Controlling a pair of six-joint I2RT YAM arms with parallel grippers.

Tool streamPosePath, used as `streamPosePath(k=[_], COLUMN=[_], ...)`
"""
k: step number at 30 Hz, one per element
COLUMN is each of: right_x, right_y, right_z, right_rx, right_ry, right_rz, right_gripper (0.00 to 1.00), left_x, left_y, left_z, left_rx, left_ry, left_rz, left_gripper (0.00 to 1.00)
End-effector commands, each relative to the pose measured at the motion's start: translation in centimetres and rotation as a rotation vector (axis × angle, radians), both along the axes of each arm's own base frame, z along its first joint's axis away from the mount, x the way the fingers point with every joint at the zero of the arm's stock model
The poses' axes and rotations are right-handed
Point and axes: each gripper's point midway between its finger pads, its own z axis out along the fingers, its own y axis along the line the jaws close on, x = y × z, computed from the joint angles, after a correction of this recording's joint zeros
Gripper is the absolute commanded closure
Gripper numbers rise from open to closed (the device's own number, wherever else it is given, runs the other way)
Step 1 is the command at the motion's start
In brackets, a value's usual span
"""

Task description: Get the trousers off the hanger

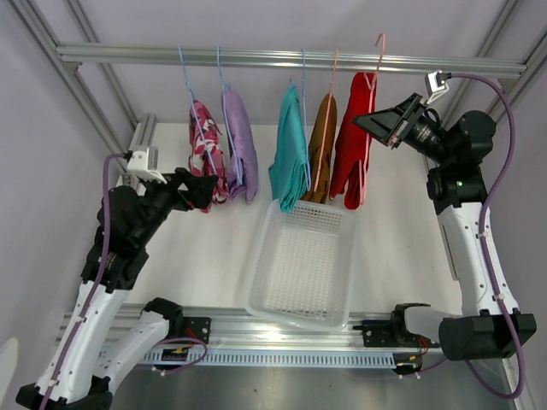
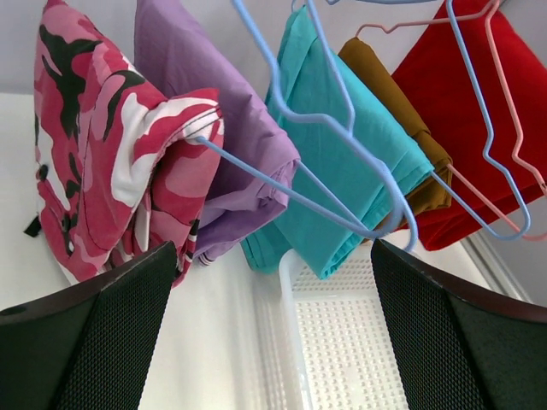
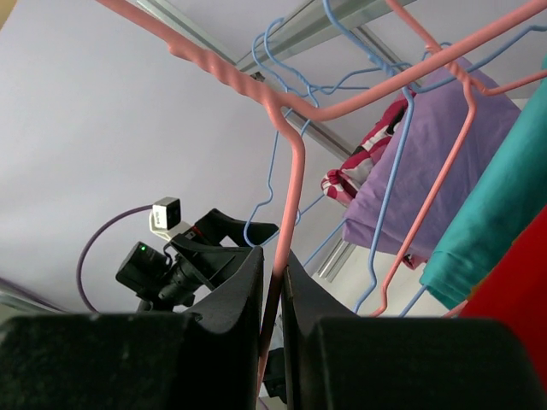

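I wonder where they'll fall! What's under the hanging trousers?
A white basket sits on the table below the teal trousers, rust-brown trousers and red trousers. Their hems hide part of its far rim. The camouflage trousers and lilac trousers hang left of it.

Left black end effector [image 1: 202,189] hovers beside the camouflage trousers, fingers spread wide; right end effector [image 1: 366,120], raised high, pinches a pink wire hanger [image 3: 296,171].

pink-white-black camouflage trousers [image 1: 205,154], lilac trousers [image 1: 240,143], teal trousers [image 1: 291,154], rust-brown trousers [image 1: 322,147], red trousers [image 1: 351,141], white basket [image 1: 297,319], pink hanger [image 3: 218,68]
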Motion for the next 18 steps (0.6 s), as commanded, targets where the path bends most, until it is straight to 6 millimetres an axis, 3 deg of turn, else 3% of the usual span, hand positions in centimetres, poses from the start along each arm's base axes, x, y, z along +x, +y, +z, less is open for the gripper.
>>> streamPosePath(k=[1,3,10,16,18], right_x=[-3.0,-3.2,-3.3,-3.6,-3.8], right_y=[-0.5,-0.5,-0.7,-1.0,-1.2], right_z=[4.5,4.4,4.5,4.6,4.8], right_rx=[-0.03,-0.03,-0.032,-0.02,-0.023], right_ry=[-0.288,-0.285,-0.288,-0.275,-0.278], right_rz=[-0.046,-0.046,-0.053,-0.082,-0.096], right_gripper=[1.0,1.0,1.0,1.0,1.0], left_x=[-1.2,-1.5,-4.7,-8.6,-8.8], left_y=[1.3,2.2,0.7,-0.5,-0.8], left_z=[3.0,3.1,2.4,5.1,5.3], left_rx=[0.061,0.08,0.025,-0.07,-0.058], left_ry=[-0.099,-0.096,-0.106,-0.198,-0.196], left_rz=[0.073,0.126,-0.005,-0.142,-0.165], left_gripper=[0.01,0.01,0.01,0.0,0.01])
